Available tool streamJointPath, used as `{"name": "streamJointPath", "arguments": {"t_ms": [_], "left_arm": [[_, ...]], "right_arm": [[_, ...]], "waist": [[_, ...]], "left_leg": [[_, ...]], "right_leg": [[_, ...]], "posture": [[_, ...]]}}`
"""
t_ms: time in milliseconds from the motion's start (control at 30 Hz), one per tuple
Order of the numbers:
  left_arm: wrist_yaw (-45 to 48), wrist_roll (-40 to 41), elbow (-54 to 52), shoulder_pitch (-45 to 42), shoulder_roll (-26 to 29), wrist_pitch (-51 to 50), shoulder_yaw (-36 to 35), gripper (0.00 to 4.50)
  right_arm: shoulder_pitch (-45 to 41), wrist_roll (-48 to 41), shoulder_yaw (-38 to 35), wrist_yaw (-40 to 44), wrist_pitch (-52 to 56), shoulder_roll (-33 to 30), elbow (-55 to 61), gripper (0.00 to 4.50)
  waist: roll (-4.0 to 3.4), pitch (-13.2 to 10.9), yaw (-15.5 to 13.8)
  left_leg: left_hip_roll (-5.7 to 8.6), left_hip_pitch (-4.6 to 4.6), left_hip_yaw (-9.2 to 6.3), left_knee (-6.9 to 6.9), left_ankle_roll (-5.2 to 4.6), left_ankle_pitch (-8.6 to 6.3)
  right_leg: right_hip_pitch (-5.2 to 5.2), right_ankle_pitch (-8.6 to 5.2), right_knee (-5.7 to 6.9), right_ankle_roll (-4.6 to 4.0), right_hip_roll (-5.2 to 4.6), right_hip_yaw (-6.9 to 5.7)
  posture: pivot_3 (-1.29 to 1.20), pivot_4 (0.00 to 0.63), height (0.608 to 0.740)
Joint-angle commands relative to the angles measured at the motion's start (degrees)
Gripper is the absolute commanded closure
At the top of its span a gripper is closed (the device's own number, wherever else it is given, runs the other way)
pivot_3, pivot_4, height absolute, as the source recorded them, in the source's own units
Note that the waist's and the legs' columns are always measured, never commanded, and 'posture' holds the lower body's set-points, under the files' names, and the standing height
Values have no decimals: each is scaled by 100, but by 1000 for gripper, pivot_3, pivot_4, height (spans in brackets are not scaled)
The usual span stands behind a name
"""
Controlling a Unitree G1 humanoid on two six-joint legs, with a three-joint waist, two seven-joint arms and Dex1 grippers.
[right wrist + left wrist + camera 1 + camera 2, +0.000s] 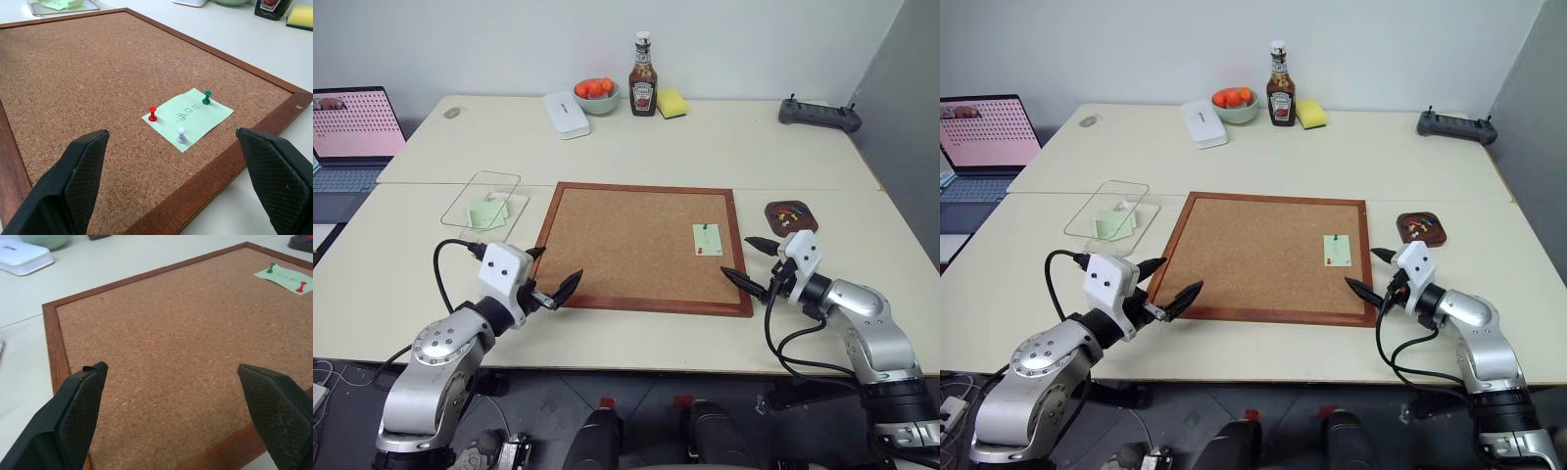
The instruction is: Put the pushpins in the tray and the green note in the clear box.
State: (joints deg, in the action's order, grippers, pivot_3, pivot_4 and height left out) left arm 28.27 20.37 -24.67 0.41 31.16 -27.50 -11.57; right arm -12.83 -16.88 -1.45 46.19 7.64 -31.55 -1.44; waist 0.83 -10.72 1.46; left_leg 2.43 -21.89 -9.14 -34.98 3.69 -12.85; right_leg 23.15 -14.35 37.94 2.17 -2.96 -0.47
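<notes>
A: Where is the green note [188, 115]?
B: It lies flat on the cork board [636, 245], near the board's right edge. Three pins stand in it: a green pin [207, 97], a red pin [152, 113] and a white pin [181, 134]. Some handwriting is on the paper between them.

A: And the tray [791, 215]?
B: It sits on the surface [724, 147] just beside the board's right frame, a bit further back than the note. Small coloured push pins lie inside it.

A: The clear box [485, 204]?
B: It is on the other side, just beside the board's left frame, near the far left corner. Pale green paper already lies in it.

A: What about the hands?
B: The right hand [754, 262] is over the board's near right corner, pointing toward the note. Its two fingers stand wide apart and hold nothing. The left hand [551, 272] is over the board's near left edge, its fingers also wide apart and empty. Neither hand touches the note or the pins.

A: Anything else on the surface?
B: At the far side there are a white case [566, 114], a bowl [596, 96] with orange fruit, a ketchup bottle [643, 76] and a yellow sponge [672, 103]. A black controller [819, 115] is at the far right, and a laptop [352, 137] stands open at the left.
</notes>
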Motion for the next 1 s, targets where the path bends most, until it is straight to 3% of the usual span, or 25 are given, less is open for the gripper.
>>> {"name": "streamJointPath", "arguments": {"t_ms": [33,500,667,1000], "left_arm": [[46,88,-76,-101,41,133,-204,0],[224,122,72,-214,89,267,-242,0],[334,73,185,-324,100,322,-102,809],[666,-492,1447,-1493,-213,597,1145,2622]], "right_arm": [[-66,-15,-68,7,-51,0,187,74],[0,-19,-94,4,-81,-6,199,74],[44,-18,-99,-3,-105,0,222,0],[70,30,-57,-269,58,111,372,0]], "waist": [[0,0,0],[0,0,0],[0,0,0],[0,0,-6]], "left_leg": [[0,0,1,0,0,0],[0,0,1,0,0,0],[0,-1,1,0,0,0],[8,-1,1,-1,0,1]], "right_leg": [[0,0,0,0,0,1],[0,0,-1,0,-1,2],[0,0,-2,0,-1,2],[0,1,0,1,1,0]], "posture": [[0,150,740],[0,150,740],[0,150,740],[0,150,740]]}}
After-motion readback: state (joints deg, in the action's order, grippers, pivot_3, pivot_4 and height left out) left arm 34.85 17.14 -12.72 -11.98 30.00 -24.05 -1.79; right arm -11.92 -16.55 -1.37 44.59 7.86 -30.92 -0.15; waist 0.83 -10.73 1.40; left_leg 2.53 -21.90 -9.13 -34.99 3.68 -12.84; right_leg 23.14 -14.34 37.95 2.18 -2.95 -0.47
